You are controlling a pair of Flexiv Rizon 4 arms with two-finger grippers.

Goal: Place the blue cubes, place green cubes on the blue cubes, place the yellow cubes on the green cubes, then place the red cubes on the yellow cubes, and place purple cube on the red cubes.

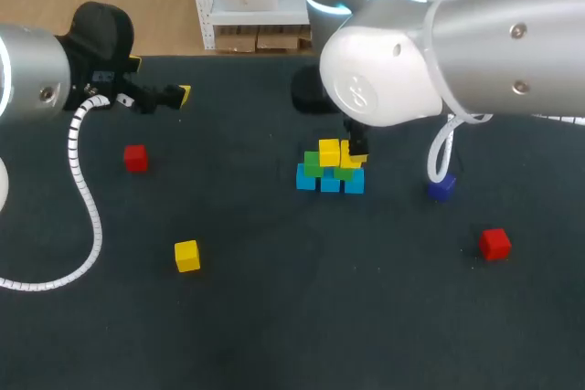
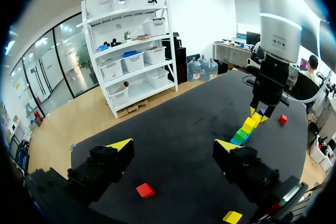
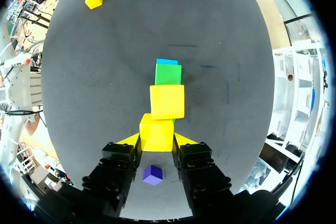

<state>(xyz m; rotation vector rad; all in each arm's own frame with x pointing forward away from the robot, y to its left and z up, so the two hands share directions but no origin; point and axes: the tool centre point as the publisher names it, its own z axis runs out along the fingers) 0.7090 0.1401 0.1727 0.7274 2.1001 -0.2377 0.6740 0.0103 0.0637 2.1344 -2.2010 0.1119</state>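
Note:
Mid-table stands a small pile: blue cubes (image 1: 331, 184) at the base, green cubes (image 1: 313, 166) on them and a yellow cube (image 1: 329, 152) on the green. My right gripper (image 1: 356, 147) comes down over the pile's right side, shut on a second yellow cube (image 3: 157, 135) that sits beside the first yellow cube (image 3: 167, 101). Loose cubes lie around: a purple cube (image 1: 441, 188) and a red cube (image 1: 494, 244) to the right, another red cube (image 1: 135, 158) and a yellow cube (image 1: 187, 256) to the left. My left gripper (image 1: 171, 96) hangs open and empty at the far left.
The dark table mat (image 1: 274, 317) has free room along the front. In the left wrist view the open left gripper (image 2: 173, 148) looks across the table at the pile (image 2: 245, 130) and my right arm (image 2: 273, 51).

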